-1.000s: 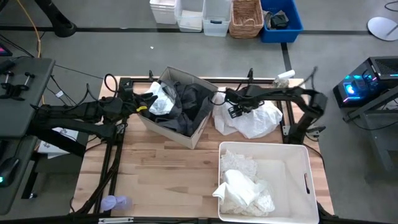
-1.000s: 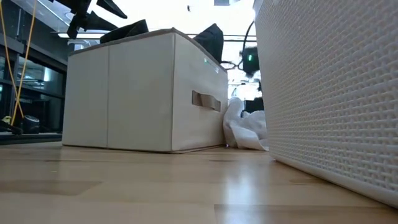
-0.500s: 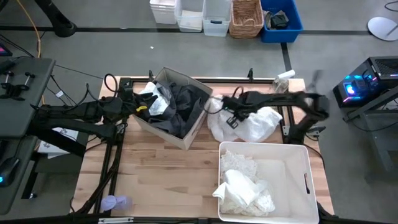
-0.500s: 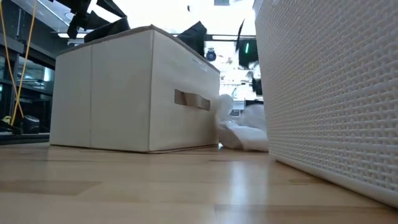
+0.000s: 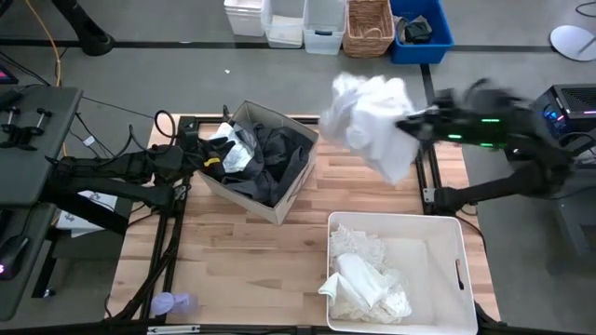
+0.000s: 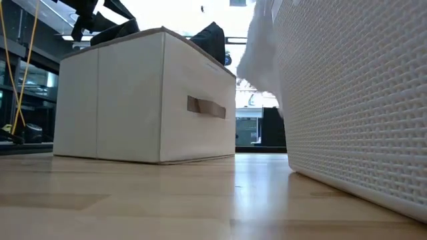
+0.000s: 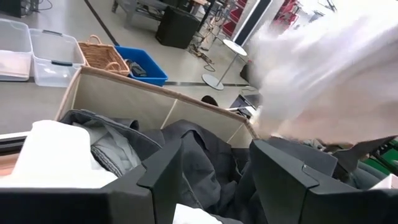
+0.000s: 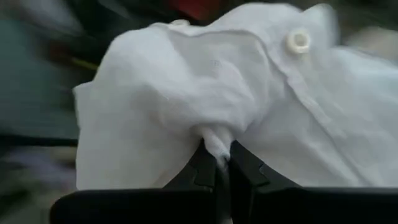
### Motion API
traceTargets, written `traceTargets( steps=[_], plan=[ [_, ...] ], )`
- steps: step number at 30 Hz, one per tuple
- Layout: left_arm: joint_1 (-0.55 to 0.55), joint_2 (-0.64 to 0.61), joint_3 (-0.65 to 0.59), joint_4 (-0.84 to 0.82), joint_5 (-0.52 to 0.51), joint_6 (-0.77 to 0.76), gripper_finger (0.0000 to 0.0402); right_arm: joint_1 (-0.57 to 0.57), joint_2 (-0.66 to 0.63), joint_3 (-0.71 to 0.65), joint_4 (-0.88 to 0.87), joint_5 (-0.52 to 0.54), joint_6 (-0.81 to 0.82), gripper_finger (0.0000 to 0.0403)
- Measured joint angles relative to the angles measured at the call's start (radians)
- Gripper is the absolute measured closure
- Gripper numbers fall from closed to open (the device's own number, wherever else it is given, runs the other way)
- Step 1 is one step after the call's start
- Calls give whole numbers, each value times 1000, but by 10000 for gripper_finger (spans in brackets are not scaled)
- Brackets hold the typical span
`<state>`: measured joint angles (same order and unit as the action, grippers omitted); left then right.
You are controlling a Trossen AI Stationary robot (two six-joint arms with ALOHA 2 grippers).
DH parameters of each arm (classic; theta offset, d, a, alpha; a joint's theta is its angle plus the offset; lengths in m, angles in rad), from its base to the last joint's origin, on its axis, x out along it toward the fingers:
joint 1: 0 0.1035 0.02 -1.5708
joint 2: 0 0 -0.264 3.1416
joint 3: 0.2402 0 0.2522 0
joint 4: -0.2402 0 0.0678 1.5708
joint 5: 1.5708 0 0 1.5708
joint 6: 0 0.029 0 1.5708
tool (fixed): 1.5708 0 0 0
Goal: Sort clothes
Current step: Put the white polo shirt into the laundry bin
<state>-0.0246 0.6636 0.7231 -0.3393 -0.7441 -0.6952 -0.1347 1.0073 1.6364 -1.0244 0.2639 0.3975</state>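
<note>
A white garment (image 5: 372, 116) hangs in the air over the table's far right part, with my right gripper (image 5: 407, 126) shut on it; in the low view it (image 6: 260, 50) is clear of the tabletop. A beige fabric box (image 5: 279, 200) at the far left holds dark grey and black clothes (image 5: 275, 154) and a white piece (image 5: 237, 154). My left gripper (image 7: 214, 180) stands open at the box's left rim, its fingers above the dark clothes (image 7: 205, 149). White lacy pieces (image 5: 368, 274) lie in the white bin (image 5: 461, 270) at the near right. My right gripper pinches a small gathered fold of the white garment (image 8: 216, 138) between its two fingertips. The arm reaches in from the table's right side. The garment spreads out beyond the fingers, lifted clear of the table and slack.
The white bin's wall (image 6: 353, 100) fills the right of the low view, with the box (image 6: 143, 100) to its left. A small lavender object (image 5: 172, 302) lies at the near left corner. Baskets and bins (image 5: 368, 26) stand on the floor beyond the far edge.
My right gripper has taken hold of the white garment that lay on the table right of the box. It has swung up and toward the right edge, lifting the garment clear of the table. The box has slid a little toward the table's left edge.
</note>
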Motion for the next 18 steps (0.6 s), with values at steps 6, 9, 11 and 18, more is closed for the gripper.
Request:
traceTargets(
  steps=[6, 9, 11, 18],
  plan=[
    [0, 0, 0, 0, -2, 0, 229, 226, -133, 37, 195, -181, 70, 398],
    [0, 0, 0, 0, -4, -17, 229, 332, -140, 30, 189, -211, 133, 398],
    [0, 0, 0, 0, -22, -37, 229, 385, -130, 29, 126, -212, 192, 398],
    [1, 0, 0, 0, -64, -103, 229, 523, -58, 12, -196, -275, 474, 398]
  ],
)
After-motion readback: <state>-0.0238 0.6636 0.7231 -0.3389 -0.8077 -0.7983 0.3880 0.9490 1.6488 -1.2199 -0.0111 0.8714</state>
